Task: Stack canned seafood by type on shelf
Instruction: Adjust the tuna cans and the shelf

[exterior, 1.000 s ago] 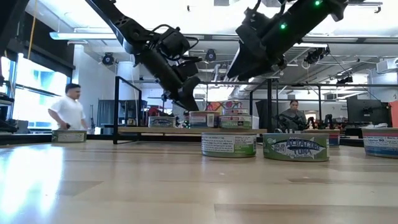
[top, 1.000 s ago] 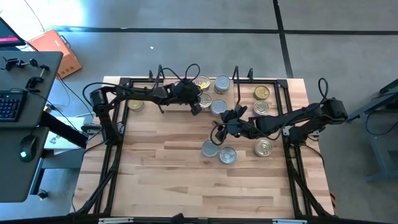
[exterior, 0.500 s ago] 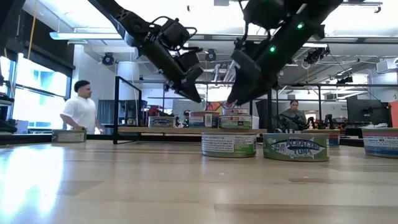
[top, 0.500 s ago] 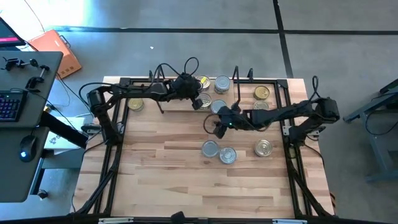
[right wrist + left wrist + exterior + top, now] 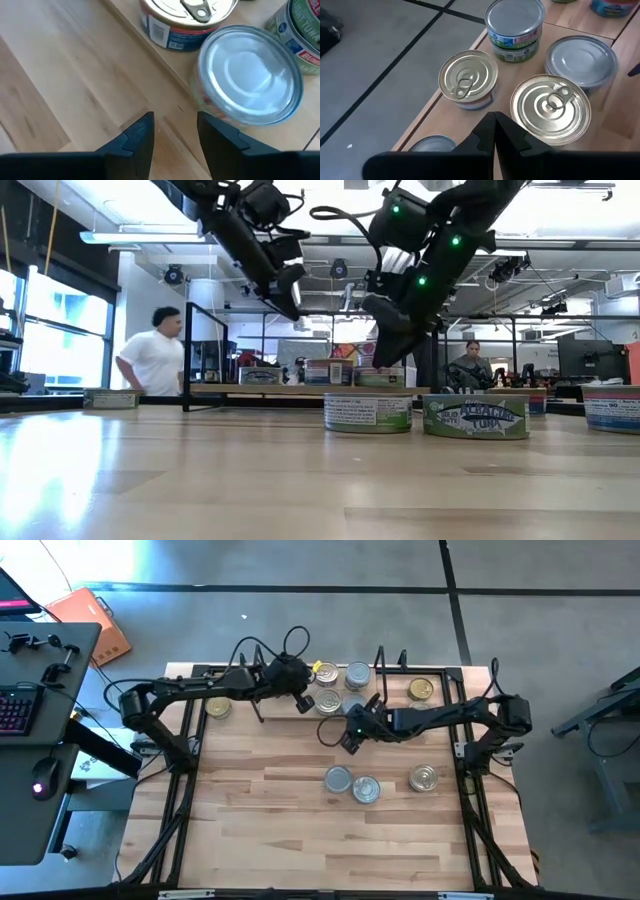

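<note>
Wooden planks make up the tabletop (image 5: 270, 820), framed by black rails, with grey floor and a desk beyond it; in the low view a person in a white shirt (image 5: 152, 360) walks past in the room behind and another person (image 5: 470, 367) sits farther back.

Along the far edge sits the shelf (image 5: 392, 700), its light board carrying several seafood tins.

The left gripper (image 5: 301, 703) hangs above the shelf's left part, fingers pressed together and holding nothing. Just ahead of its fingertips, its wrist view shows two gold-topped pull-tab tins (image 5: 468, 77) (image 5: 550, 107) side by side, a plain silver-topped tin (image 5: 581, 59) touching the nearer gold one, and a stacked pair of silver tins (image 5: 515, 22) farther on; part of one more tin (image 5: 432, 144) shows beside the fingers.

The right gripper (image 5: 349, 739) reaches in from the right, just off the shelf's front edge, fingers (image 5: 137, 135) partly apart with only bare tabletop between them. Just ahead and to one side of them, a silver-topped tin (image 5: 250, 75) sits at the board's edge and touches a gold pull-tab tin with a blue label (image 5: 187, 20) behind it.

Nearer than that gripper, on the open tabletop, two silver tins (image 5: 339, 779) (image 5: 366, 789) touch each other, and a gold-topped tin (image 5: 425, 778) stands apart to their right. Another gold tin (image 5: 218, 709) sits left of the left gripper, and two more (image 5: 421, 690) (image 5: 420, 712) rest on the tabletop right of the shelf.
</note>
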You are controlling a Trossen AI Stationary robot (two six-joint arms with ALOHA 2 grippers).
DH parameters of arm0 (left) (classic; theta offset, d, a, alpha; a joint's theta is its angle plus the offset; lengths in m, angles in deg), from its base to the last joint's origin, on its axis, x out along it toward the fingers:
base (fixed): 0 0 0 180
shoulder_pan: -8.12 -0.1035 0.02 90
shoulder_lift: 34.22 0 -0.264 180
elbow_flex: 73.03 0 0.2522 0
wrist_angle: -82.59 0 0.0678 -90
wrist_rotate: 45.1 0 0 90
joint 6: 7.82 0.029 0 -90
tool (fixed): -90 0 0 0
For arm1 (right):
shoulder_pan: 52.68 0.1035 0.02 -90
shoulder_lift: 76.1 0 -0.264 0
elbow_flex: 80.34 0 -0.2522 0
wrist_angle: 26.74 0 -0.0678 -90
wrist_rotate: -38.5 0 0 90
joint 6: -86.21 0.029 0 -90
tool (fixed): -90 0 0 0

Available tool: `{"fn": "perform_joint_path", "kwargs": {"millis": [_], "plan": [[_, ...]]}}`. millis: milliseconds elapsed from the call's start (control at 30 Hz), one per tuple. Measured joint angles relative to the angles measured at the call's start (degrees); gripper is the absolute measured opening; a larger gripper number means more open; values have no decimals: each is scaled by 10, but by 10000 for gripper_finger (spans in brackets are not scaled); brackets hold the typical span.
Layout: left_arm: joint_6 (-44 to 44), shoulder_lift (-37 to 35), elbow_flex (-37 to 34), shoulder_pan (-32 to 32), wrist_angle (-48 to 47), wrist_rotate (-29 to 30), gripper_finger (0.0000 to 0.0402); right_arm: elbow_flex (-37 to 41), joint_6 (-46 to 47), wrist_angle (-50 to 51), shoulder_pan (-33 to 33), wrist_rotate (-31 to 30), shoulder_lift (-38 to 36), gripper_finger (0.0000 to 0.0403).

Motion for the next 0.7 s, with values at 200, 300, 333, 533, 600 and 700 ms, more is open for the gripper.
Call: {"fn": "perform_joint_path", "kwargs": {"millis": [200, 300, 333, 533, 600, 700], "plan": [[0, -4, 0, 2, -5, 0, 0, 0, 7, 3, -7, -2, 0, 141], [-2, -4, 0, 2, -5, 0, 0, 0, 13, 3, -7, -22, 0, 141], [-4, -4, 0, 2, -5, 0, 0, 0, 16, 4, -7, -25, 0, 141], [-4, -4, 0, 3, -5, 0, 0, 0, 15, 7, -8, -30, -2, 141], [-2, -4, 0, 3, -5, 0, 0, -6, 12, 13, -8, -30, -2, 141], [16, -9, 0, 3, -1, 14, 0, -21, 11, 13, -3, -31, -3, 141]]}}
